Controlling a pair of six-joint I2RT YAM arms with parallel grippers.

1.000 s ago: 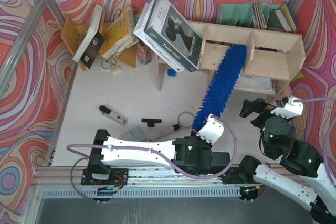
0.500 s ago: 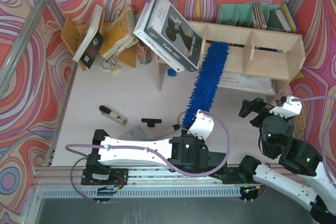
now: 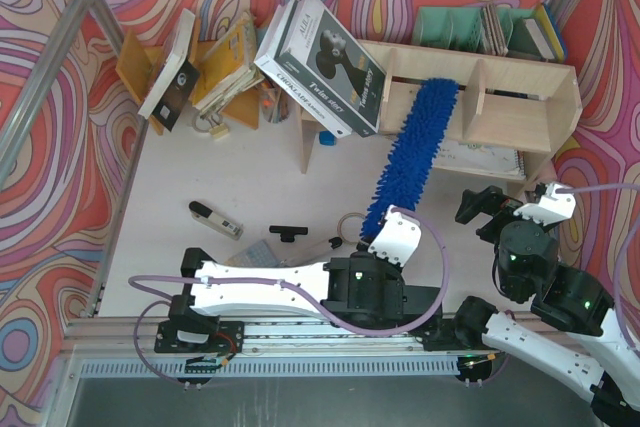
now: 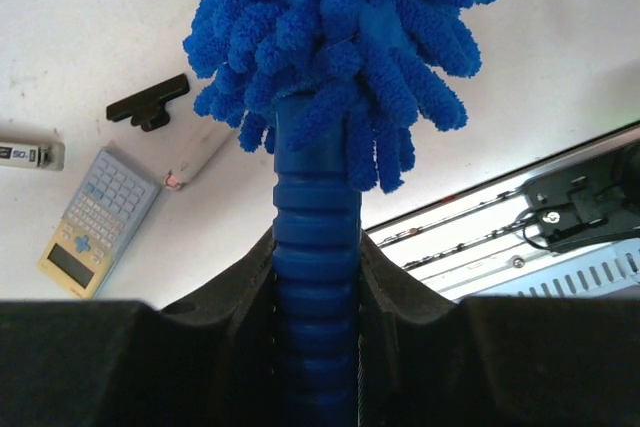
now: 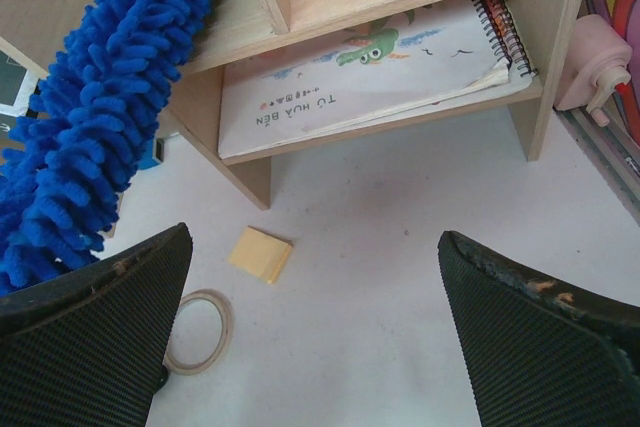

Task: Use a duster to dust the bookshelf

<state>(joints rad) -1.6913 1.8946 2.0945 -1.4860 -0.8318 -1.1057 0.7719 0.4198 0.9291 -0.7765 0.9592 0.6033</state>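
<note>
A white table [image 3: 240, 172] is carrying the pale plywood bookshelf [image 3: 520, 72] along its far side, while a calculator [image 4: 98, 222], a black clip [image 4: 148, 103], a ring of tape [image 5: 196, 331] and a yellow pad of notes [image 5: 260, 253] are lying scattered across the open surface. A small white item [image 4: 203, 151] just beside the calculator is possibly a marker.

Duster [image 3: 415, 152] tip now lies btwn its two earlier spots on the bookshelf [image 3: 520, 72] front edge: it swings toward the shelf's left end, then back right approx halfway. Left gripper [image 3: 380, 239], w/ handle, shifts left then right the same way, near the table's near edge.
</note>
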